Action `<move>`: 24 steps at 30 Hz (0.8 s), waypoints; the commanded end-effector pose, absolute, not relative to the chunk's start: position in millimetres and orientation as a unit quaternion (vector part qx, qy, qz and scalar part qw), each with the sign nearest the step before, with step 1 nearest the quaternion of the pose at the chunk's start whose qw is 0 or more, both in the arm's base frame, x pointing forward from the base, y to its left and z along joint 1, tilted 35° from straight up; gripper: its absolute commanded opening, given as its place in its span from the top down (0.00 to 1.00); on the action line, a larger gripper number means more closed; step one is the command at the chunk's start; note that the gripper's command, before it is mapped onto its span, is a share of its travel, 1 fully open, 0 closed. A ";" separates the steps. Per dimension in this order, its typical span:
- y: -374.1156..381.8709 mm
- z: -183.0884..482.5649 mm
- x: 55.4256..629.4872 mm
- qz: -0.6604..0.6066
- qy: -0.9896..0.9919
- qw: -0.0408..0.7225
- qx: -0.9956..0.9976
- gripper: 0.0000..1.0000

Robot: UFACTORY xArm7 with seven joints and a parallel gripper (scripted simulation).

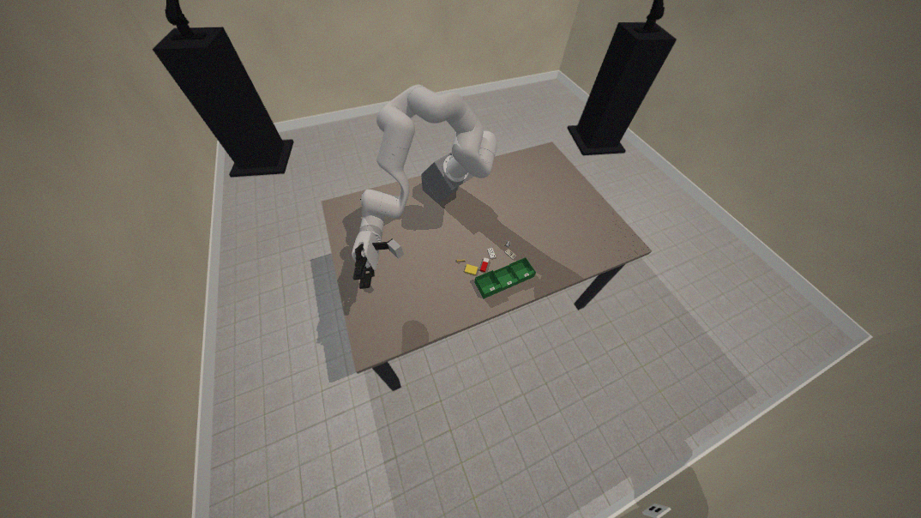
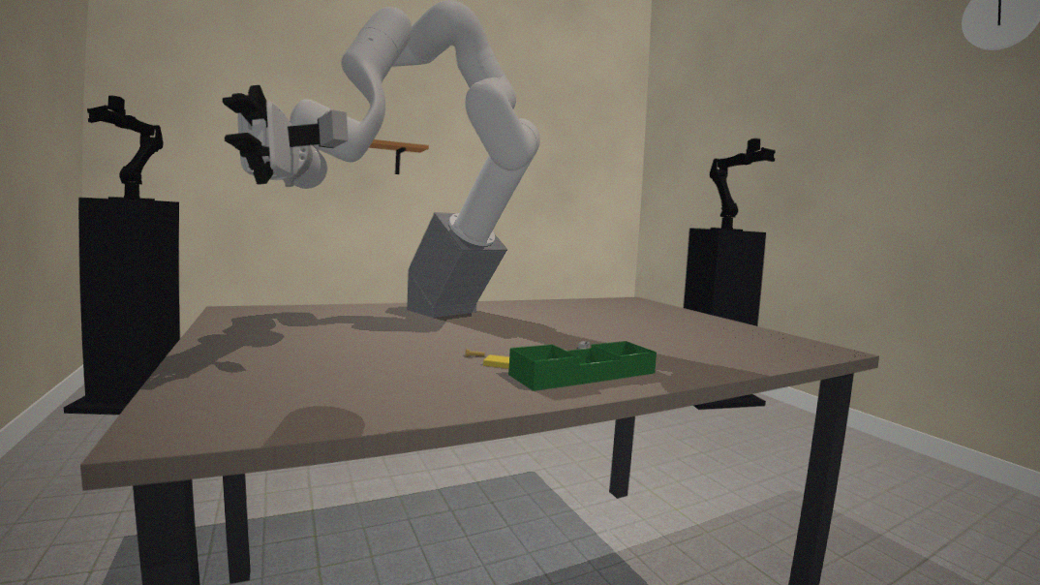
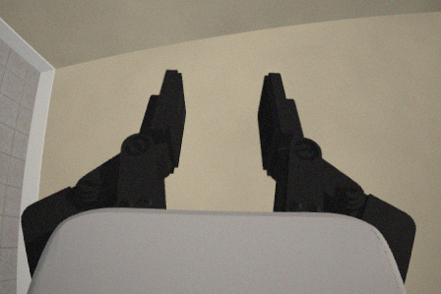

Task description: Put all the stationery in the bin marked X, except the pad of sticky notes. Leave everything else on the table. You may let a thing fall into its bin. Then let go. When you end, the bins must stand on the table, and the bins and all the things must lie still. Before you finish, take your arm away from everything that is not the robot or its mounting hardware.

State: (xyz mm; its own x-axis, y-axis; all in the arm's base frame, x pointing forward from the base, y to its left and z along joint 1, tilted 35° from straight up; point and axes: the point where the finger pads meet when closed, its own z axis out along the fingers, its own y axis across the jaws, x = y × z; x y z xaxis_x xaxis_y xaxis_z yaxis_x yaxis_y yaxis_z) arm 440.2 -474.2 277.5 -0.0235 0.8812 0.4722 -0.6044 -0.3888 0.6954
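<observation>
My gripper point(image 1: 363, 271) hangs high above the left end of the table, far from the objects. In the exterior view, the gripper point(image 2: 239, 120) points left toward the wall. In the wrist view, its fingers stand partly apart with nothing between them. A green bin with three compartments point(image 1: 504, 279) point(image 2: 582, 363) sits near the table's front right. Beside it lie a yellow pad point(image 1: 470, 268) point(image 2: 496, 360), a red item point(image 1: 484, 265), a small tan item point(image 1: 460, 260) and small white items point(image 1: 490, 252) point(image 1: 509, 252). I cannot read the bin marks.
Two black pedestals with camera arms point(image 1: 220, 101) point(image 1: 621, 87) stand on the floor behind the table. The arm's grey base point(image 2: 452, 271) sits at the table's back edge. A wall shelf point(image 2: 398, 148) is behind the arm.
</observation>
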 end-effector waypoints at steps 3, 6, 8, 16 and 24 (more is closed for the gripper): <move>-460.6 233.4 468.6 0.699 0.152 0.534 0.451 0.93; -453.6 213.0 481.2 0.699 0.152 0.534 0.451 0.93; -448.9 199.4 489.7 0.699 0.152 0.534 0.451 0.93; -435.2 159.8 514.2 0.699 0.152 0.534 0.451 0.93; -405.6 163.6 522.6 0.692 0.218 0.530 0.438 0.93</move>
State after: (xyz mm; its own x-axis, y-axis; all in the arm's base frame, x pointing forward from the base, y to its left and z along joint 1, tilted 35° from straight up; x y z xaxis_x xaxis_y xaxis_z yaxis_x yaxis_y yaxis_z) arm 512.6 -428.5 159.8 -0.0213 0.8812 0.4723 -0.5886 -0.3929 0.7065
